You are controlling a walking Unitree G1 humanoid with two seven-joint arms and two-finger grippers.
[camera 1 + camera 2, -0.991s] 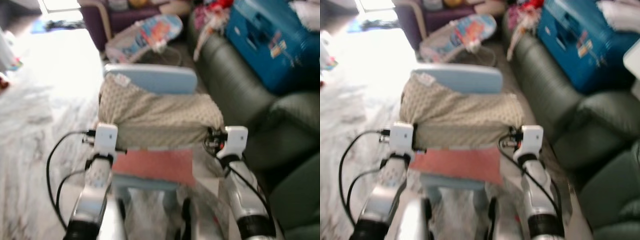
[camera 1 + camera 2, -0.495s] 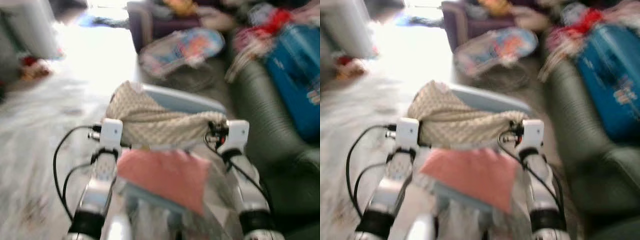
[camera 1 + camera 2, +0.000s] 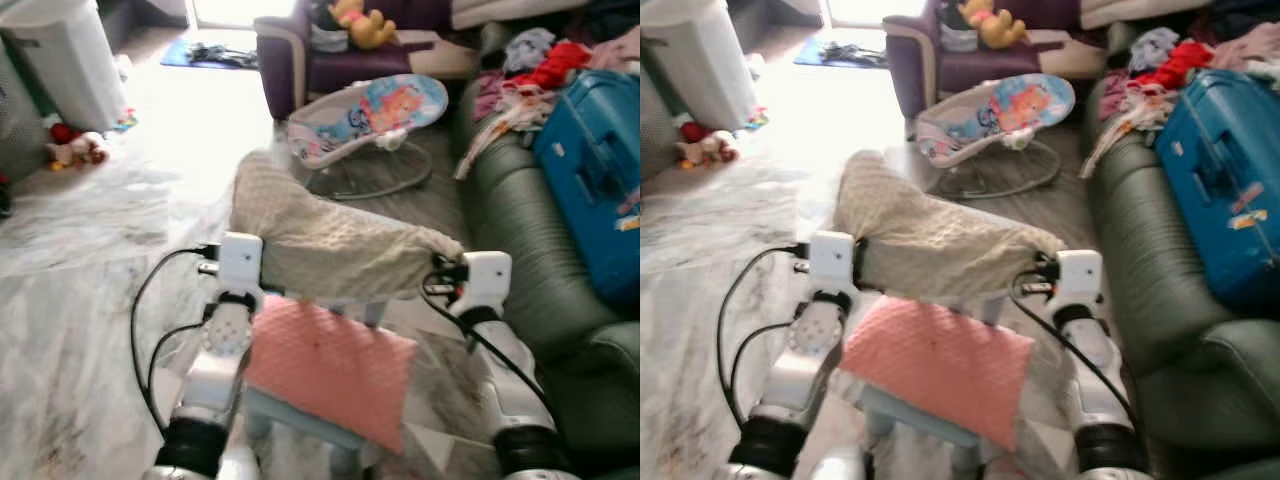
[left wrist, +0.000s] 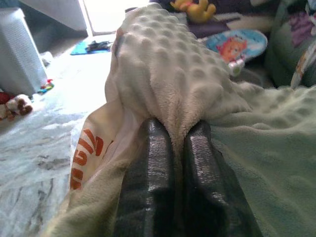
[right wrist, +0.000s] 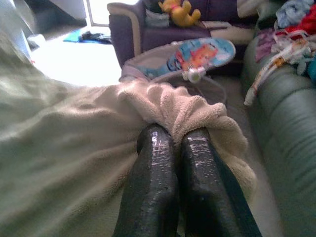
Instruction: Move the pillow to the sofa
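The pillow (image 3: 335, 250) hangs in the air between the two arms, sagging in the middle, out in front of the robot and above a pink cushion (image 3: 325, 365). The left gripper (image 4: 173, 148) has its fingers pinched tight on one bobbled, fleecy corner; the right gripper (image 5: 173, 143) is clamped on the bunched far corner. It looks light, soft and floppy, best carried by both ends. The green leather sofa (image 3: 520, 210) lies to the right, ribbed and smooth.

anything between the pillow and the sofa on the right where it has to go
Nothing visible blocks the way. The pillow hangs between the left pincer and right pincer, both shut on it. The sofa lies just to the robot's right, but a blue suitcase and clothes fill its far seats.
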